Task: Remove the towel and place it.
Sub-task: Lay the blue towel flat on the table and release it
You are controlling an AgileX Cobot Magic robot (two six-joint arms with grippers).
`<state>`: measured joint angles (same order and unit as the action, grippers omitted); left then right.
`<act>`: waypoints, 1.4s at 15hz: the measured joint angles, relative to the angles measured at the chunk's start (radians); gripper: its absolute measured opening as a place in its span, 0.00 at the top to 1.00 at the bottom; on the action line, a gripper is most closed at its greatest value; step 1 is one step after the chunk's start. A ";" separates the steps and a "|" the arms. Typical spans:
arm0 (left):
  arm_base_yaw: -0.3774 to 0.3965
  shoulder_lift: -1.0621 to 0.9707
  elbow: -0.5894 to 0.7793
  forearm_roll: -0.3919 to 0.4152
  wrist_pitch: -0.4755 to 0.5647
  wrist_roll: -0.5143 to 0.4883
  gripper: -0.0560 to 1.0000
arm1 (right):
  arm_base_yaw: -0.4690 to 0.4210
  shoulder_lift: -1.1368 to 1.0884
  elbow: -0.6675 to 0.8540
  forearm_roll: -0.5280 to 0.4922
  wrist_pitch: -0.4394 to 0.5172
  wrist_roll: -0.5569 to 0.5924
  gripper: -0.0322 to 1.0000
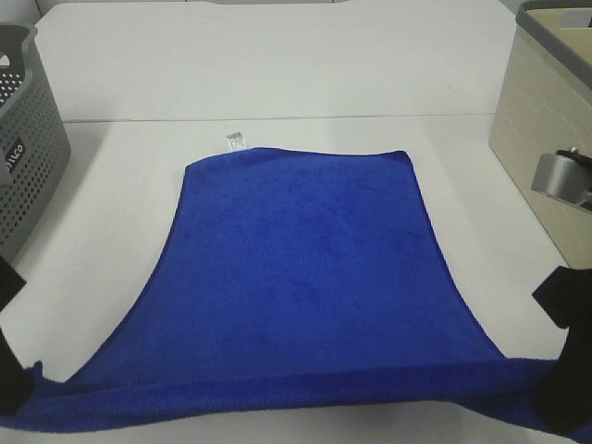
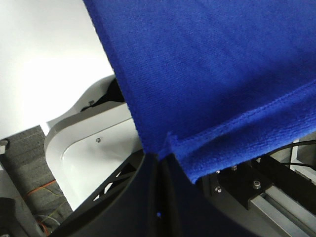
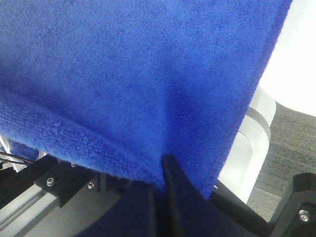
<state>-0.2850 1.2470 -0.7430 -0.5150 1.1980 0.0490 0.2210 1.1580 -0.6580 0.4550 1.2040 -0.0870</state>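
The towel [image 1: 301,268] lay spread over the white table [image 1: 277,65], far edge flat, near edge lifted and stretched taut. Removal looked done; lowering and release seemingly remained. The left gripper [image 2: 159,157] and right gripper [image 3: 165,159] each pinched a near corner, jaws pressed together on cloth.

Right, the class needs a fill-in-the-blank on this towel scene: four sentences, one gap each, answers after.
The towel spread over the white table is ____ in colour.
The left gripper and the right gripper are each shut on one of the towel's two near ____.
In the high view, the small white tag sits at the towel's far ____ corner.
The perforated basket on the left of the high view is ____.
Missing words: blue; corners; left; grey.
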 joint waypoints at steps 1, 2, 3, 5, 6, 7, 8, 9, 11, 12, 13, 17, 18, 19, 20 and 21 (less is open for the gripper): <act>0.000 0.000 0.011 -0.010 0.000 0.000 0.95 | 0.000 0.000 0.005 0.001 0.000 0.000 0.95; 0.000 0.000 0.039 -0.027 0.000 0.000 0.95 | 0.000 0.000 0.016 0.003 0.000 0.001 0.95; -0.010 0.000 0.069 -0.039 -0.001 0.000 0.95 | 0.000 0.000 0.034 0.009 0.000 0.003 0.95; -0.065 -0.001 0.112 -0.041 -0.004 -0.005 0.95 | 0.000 0.000 0.082 0.017 0.002 0.004 0.95; -0.096 -0.001 0.116 -0.038 -0.008 -0.017 0.95 | 0.000 0.000 0.096 0.015 0.005 0.005 0.95; -0.129 -0.001 0.116 -0.030 -0.013 -0.030 0.95 | 0.000 0.000 0.100 0.011 0.006 0.005 0.95; -0.155 -0.001 0.116 -0.025 -0.017 -0.043 0.95 | 0.000 0.000 0.101 0.006 0.006 0.005 0.95; -0.171 -0.001 0.116 -0.022 -0.027 -0.061 0.95 | 0.000 0.000 0.101 -0.004 0.006 0.003 0.95; -0.179 -0.001 0.116 -0.016 -0.046 -0.084 0.95 | 0.000 0.000 0.101 -0.013 0.006 -0.001 0.95; -0.179 -0.001 0.116 -0.008 -0.046 -0.089 0.95 | 0.000 0.000 0.101 -0.010 0.006 -0.001 0.95; -0.179 -0.001 0.116 -0.004 -0.046 -0.094 0.95 | 0.000 0.000 0.101 -0.005 0.006 -0.001 0.95; -0.179 -0.001 0.116 0.022 -0.043 -0.097 0.95 | 0.000 0.000 0.101 -0.006 0.006 -0.002 0.92; -0.179 -0.001 0.116 0.035 -0.037 -0.097 0.95 | 0.000 0.000 0.101 -0.006 0.006 -0.002 0.91; -0.179 -0.001 0.116 0.042 -0.030 -0.098 0.95 | 0.000 0.000 0.101 -0.006 0.006 -0.002 0.91; -0.179 -0.001 0.118 0.043 -0.029 -0.099 0.95 | 0.000 0.000 0.101 -0.006 0.006 -0.002 0.90; -0.179 -0.001 0.118 0.046 -0.027 -0.100 0.95 | 0.000 0.000 0.101 -0.009 0.006 -0.002 0.89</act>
<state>-0.4640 1.2460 -0.6250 -0.4690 1.1710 -0.0510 0.2210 1.1580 -0.5570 0.4460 1.2100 -0.0890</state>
